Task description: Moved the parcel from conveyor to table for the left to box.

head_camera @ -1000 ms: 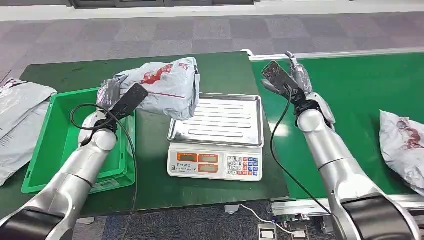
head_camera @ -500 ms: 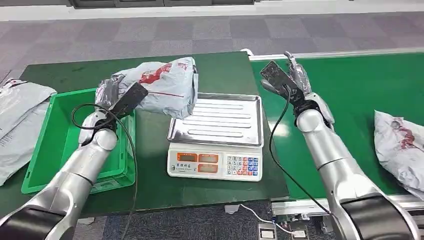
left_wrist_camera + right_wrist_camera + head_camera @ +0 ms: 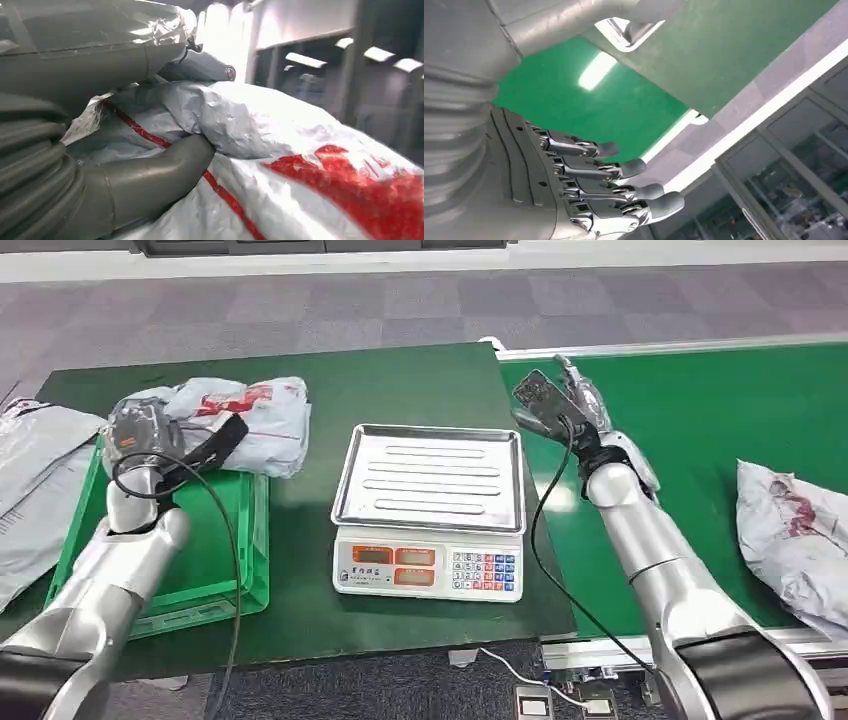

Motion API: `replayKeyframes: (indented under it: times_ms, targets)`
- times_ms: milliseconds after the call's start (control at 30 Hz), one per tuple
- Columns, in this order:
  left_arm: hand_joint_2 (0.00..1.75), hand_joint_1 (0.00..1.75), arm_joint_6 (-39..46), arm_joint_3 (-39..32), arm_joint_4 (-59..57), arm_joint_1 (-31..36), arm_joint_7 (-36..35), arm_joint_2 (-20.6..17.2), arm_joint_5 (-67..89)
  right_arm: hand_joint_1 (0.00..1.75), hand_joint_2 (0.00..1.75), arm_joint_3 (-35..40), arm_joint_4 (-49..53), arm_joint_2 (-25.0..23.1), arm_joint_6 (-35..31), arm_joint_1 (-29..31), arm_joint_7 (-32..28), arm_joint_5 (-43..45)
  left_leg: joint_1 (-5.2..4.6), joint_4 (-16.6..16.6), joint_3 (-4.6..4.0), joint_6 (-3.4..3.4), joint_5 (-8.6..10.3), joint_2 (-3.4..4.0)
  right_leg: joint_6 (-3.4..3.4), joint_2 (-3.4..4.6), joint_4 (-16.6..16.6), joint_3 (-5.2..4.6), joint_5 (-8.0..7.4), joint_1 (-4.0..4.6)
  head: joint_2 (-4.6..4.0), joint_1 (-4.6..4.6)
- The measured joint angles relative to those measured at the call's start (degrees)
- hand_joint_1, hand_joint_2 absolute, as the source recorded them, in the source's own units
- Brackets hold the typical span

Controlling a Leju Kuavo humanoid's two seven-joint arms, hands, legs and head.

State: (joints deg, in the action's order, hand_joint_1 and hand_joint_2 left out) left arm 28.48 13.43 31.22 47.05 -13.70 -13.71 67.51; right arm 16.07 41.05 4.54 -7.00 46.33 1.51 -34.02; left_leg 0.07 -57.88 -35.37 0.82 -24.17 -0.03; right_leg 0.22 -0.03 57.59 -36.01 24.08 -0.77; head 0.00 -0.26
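The left hand [image 3: 140,435] gripped the crumpled grey plastic parcel with red print [image 3: 240,425], thumb and fingers closed into its wrapping. The parcel hung above the far edge of the green plastic crate [image 3: 205,570] beneath that hand, not yet released. The right hand [image 3: 565,400] held nothing, fingers extended and apart, over the green conveyor belt [image 3: 720,410]. Judged progress: transfer to the bench [image 3: 400,375] done; boxing remained. A second grey parcel [image 3: 795,530] waited on the belt.

scale [image 3: 430,502] blocks table centre | bare belt [image 3: 690,420] (right side) passable
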Motion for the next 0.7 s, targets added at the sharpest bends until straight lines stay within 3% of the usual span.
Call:
replayKeyframes:
  times_ms: [300,333,700]
  targets:
    - [1.75,1.75,-2.6,-2.3,-1.5,-0.1,-4.3,-3.2,7.8,0.0,1.75,-0.2,-0.3,2.4,2.1,-1.4,-1.1,3.7,-0.01,0.0,-0.09,0.0,-0.01,-0.08,0.0,-0.03,0.0,-0.01,0.0,-0.02,0.0,0.0]
    - [0.0,1.75,-2.6,-2.3,-1.5,-0.1,-4.5,-3.4,7.9,0.0,0.0,-0.2,-0.4,2.6,2.1,-1.4,-1.1,3.7,-0.01,0.0,-0.09,0.0,-0.01,-0.08,0.0,-0.03,0.0,-0.02,0.0,-0.02,0.0,0.0]
    - [0.0,1.75,-8.1,-4.0,0.1,-0.1,-6.0,-6.7,9.4,0.0,0.0,-0.2,0.0,4.3,3.0,-1.7,1.6,5.2,0.06,0.0,-0.09,0.03,-0.02,-0.05,-0.01,0.0,0.0,-0.05,0.0,0.06,0.0,0.0]
